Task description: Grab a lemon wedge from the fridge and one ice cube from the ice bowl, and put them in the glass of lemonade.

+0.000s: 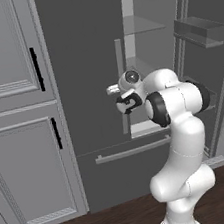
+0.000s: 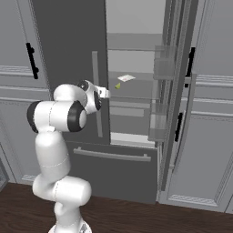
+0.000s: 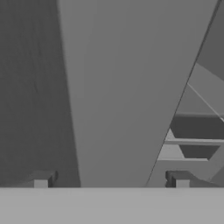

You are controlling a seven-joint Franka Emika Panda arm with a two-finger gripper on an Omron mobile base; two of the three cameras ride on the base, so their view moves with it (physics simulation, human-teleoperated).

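- Left base view: the fridge [image 1: 92, 61] has its right door swung open, its pale shelves bare from this side; the gripper [image 1: 112, 90] is up at the left door's bar handle [image 1: 122, 85].
- Right base view: the lemon wedge [image 2: 118, 85] lies on a middle shelf beside a white slip [image 2: 126, 78].
- Hand view: the fingertips [image 3: 41, 179] stand wide apart, holding nothing, the handle between them.

Light grey panelled cabinets [image 1: 19, 117] with black handles [image 1: 37, 69] line the left and right sides; dark wood floor [image 1: 119, 221] runs below.
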